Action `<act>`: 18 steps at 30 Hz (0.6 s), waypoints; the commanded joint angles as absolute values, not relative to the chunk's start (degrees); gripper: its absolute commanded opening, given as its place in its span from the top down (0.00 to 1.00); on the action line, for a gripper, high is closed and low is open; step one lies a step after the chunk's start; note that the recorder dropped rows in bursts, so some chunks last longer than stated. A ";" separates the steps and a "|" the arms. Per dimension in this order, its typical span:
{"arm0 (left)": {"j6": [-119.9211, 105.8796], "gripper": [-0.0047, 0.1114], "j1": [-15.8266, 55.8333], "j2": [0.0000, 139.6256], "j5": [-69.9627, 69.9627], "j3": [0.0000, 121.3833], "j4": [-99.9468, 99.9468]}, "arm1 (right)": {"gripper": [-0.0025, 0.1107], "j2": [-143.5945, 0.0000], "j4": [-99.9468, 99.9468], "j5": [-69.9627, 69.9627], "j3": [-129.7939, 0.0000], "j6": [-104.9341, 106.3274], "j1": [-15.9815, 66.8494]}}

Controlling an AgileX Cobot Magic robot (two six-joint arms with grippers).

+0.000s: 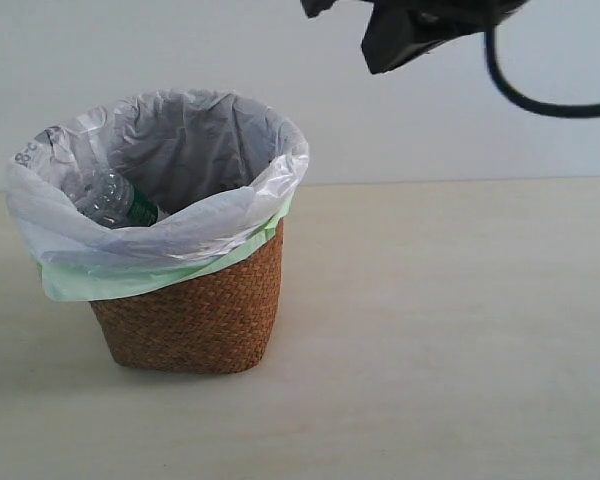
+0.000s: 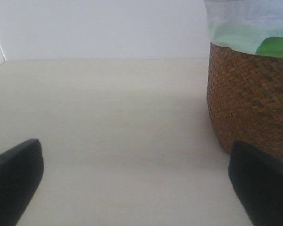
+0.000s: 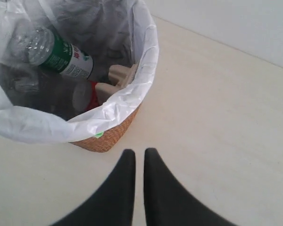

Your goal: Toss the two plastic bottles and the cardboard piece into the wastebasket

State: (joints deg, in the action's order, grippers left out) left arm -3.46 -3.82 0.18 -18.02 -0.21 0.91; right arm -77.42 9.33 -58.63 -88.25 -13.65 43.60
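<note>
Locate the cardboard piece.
The cardboard piece lies inside the wastebasket, left in the exterior view, beside the green-label bottle; the right wrist view shows it.

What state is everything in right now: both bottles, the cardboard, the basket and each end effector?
wastebasket: upright on the table, liner folded over its rim.
green-label bottle: inside the wastebasket, lying tilted.
red-label bottle: inside, lower down, mostly hidden.
cardboard piece: inside, against the liner wall.
left end effector: open, empty, low beside the wastebasket.
right end effector: shut, empty, outside the wastebasket.
</note>
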 commanded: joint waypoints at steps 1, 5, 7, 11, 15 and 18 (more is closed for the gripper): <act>-2.96 0.03 -3.41 0.00 -17.57 0.00 1.02 | 0.97 -69.27 9.62 -53.81 -80.60 -13.39 44.56; -2.96 0.03 -3.41 0.00 -17.57 0.00 1.02 | 0.97 -60.72 9.63 -51.28 -73.24 -13.65 44.56; -2.96 0.03 -3.41 0.00 -17.57 0.00 1.02 | 0.97 -54.52 9.63 -50.43 -68.89 -14.18 44.56; -2.96 0.03 -3.41 0.00 -17.57 0.00 1.02 | 0.97 -45.41 9.63 -48.03 -61.93 -15.12 44.56; -2.96 0.03 -3.41 0.00 -17.57 0.00 1.02 | 0.98 -35.81 9.63 -45.79 -55.86 -15.85 44.56; -2.96 0.03 -3.41 0.00 -17.57 0.00 1.02 | 0.98 -28.42 9.34 -44.97 -52.38 -15.85 44.56</act>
